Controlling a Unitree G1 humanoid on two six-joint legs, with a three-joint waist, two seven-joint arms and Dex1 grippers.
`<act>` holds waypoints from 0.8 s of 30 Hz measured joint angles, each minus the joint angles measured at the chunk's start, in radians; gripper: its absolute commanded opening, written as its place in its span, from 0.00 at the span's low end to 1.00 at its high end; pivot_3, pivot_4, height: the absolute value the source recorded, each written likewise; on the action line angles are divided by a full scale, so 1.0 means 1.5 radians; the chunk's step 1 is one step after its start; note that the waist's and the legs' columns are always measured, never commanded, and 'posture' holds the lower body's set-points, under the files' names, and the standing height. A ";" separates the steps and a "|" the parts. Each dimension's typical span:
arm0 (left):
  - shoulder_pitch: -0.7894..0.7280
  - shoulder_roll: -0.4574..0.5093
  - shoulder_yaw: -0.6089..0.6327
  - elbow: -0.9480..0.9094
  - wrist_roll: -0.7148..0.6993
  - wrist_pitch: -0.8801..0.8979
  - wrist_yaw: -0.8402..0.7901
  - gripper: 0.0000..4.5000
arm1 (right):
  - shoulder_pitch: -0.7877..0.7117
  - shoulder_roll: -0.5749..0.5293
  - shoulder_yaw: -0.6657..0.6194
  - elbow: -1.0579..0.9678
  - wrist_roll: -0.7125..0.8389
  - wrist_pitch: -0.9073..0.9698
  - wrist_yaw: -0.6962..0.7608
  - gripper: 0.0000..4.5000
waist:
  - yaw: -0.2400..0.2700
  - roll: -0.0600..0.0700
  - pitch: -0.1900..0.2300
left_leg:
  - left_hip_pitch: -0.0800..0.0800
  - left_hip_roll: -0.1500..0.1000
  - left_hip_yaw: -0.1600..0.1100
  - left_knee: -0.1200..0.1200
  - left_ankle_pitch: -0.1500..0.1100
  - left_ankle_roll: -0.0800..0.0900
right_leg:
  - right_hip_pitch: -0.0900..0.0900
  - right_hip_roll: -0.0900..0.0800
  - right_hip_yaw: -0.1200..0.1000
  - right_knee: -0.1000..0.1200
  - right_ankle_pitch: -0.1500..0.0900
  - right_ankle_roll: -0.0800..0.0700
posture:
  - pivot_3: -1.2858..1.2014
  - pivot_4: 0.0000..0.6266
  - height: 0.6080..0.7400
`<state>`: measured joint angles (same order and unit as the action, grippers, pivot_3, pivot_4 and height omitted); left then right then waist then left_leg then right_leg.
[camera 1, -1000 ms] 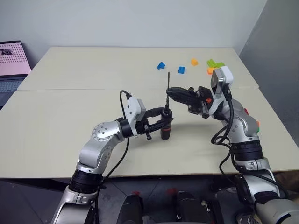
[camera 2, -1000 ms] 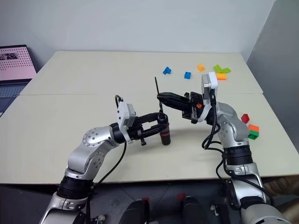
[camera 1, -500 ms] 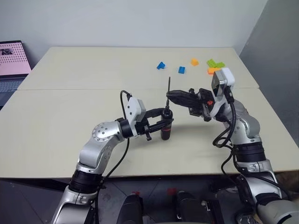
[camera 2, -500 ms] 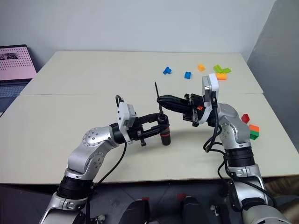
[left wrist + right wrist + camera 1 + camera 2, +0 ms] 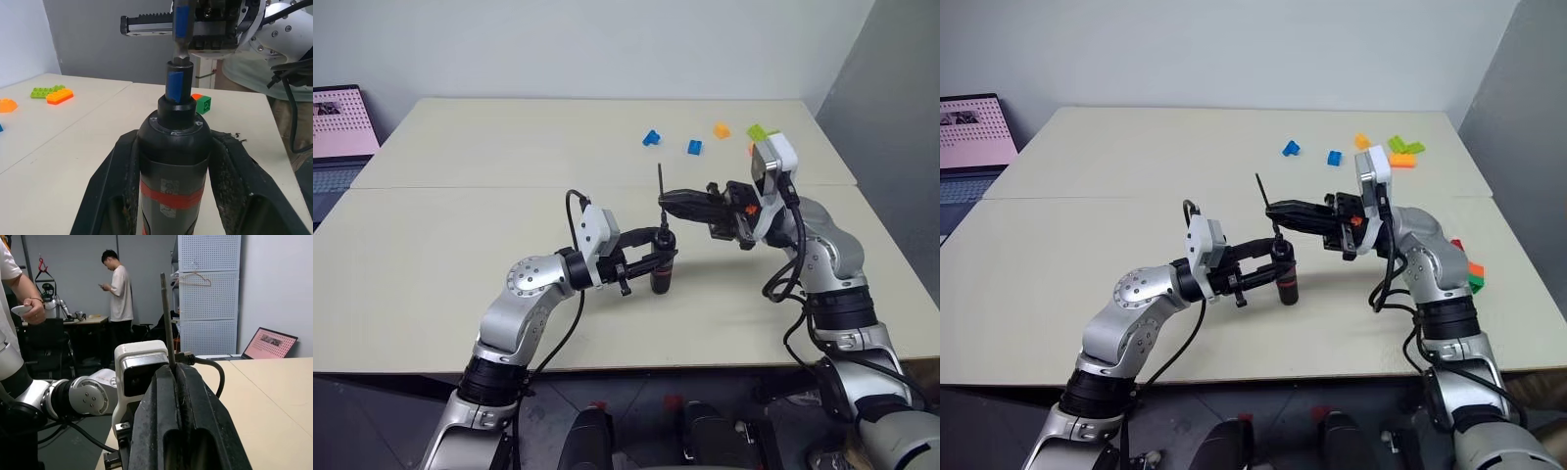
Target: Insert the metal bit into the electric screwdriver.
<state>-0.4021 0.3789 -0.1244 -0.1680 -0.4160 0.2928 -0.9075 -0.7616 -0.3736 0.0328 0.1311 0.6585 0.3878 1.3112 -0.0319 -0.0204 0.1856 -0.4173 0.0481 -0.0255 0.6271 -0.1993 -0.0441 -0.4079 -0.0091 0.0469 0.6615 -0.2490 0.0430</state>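
Already both parts are in hand: the left gripper has its fingers closed around the electric screwdriver, which stands upright with its base well above the tabletop, and the right gripper has its fingers closed on the metal bit, held nearly upright above the tool. From the left wrist view the lower end of the bit seems to meet the socket, but I cannot tell if it is seated, so pushing it fully down is probably left. Around them the tabletop is free; the colored blocks lie well apart, near the far and right edges
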 measured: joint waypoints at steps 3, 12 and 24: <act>0.000 0.000 -0.002 0.000 0.001 -0.001 -0.001 0.36 | -0.003 -0.007 0.002 0.003 -0.001 0.004 0.010 0.00 | 0.000 0.000 0.000 | 0.000 0.000 0.000 0.000 0.000 0.000 | 0.000 0.000 0.000 0.000 0.000 0.000 | 0.52 0.24 1.00; 0.000 0.001 -0.005 0.000 0.002 -0.008 -0.004 0.36 | -0.035 -0.035 0.021 0.029 -0.016 0.021 0.050 0.00 | 0.000 0.000 0.000 | 0.000 0.000 0.000 0.000 0.000 0.000 | 0.000 0.000 0.000 0.000 -0.002 -0.003 | 0.52 0.24 1.00; 0.002 0.002 -0.006 0.000 0.005 -0.012 -0.011 0.36 | -0.042 -0.051 0.035 0.041 -0.044 0.012 0.077 0.00 | 0.000 0.000 0.000 | 0.000 0.000 0.000 0.000 0.000 0.000 | 0.000 0.000 0.000 0.000 -0.002 -0.003 | 0.52 0.24 1.00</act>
<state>-0.3990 0.3818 -0.1330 -0.1679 -0.4080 0.2750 -0.9235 -0.8252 -0.4502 0.0853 0.1923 0.5922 0.4056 1.4267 -0.0319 -0.0204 0.1856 -0.4169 0.0481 -0.0255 0.6272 -0.1993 -0.0441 -0.4073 -0.0092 0.0468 0.6612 -0.2513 0.0390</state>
